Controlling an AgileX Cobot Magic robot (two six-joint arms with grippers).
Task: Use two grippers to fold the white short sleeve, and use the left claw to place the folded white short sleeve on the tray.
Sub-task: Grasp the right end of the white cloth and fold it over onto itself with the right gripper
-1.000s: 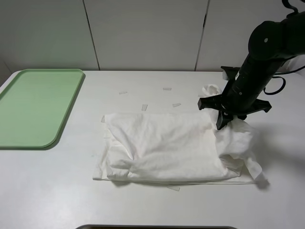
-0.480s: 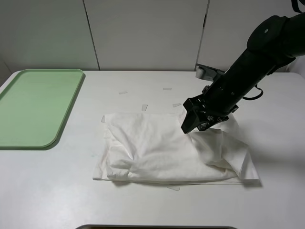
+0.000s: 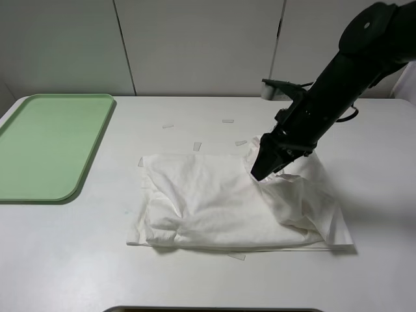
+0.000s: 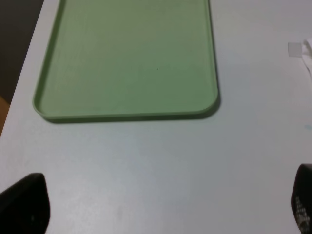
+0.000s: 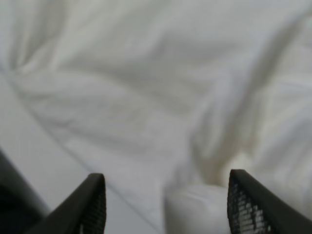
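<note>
The white short sleeve lies crumpled and partly folded on the table, right of the middle. My right gripper points down onto its upper right part. In the right wrist view the right gripper has its fingers wide apart over the shirt, with a bunched bit of fabric between them. The pale green tray lies empty at the far left. My left gripper is open and empty over bare table near the tray; it is out of the exterior view.
Several small white tape strips lie on the table behind the shirt. One strip shows in the left wrist view. A white panelled wall stands behind the table. A dark edge shows at the table's front.
My right arm has swung left and turned, carrying the shirt's right side over onto the body. The raised fabric now lies lower and flatter on the right.
</note>
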